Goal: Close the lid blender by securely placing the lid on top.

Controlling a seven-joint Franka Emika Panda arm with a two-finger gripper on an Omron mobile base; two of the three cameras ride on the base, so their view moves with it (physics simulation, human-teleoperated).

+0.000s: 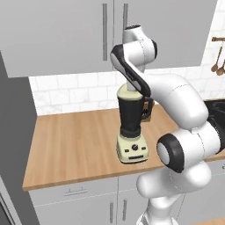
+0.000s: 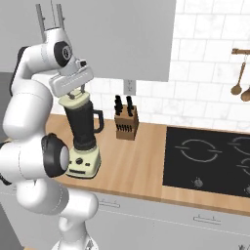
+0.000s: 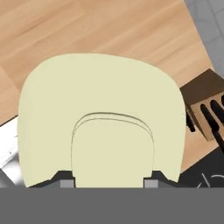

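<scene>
You see a wooden surface (image 2: 141, 161) carrying a brown knife block (image 2: 126, 126) near the white tiled wall (image 2: 205, 97). Beside it lies a black cooktop (image 2: 210, 161), with wooden spoons (image 2: 239, 83) hanging above.

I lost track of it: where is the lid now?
The lid sits atop the blender jar under the gripper, left of the knife block.
</scene>
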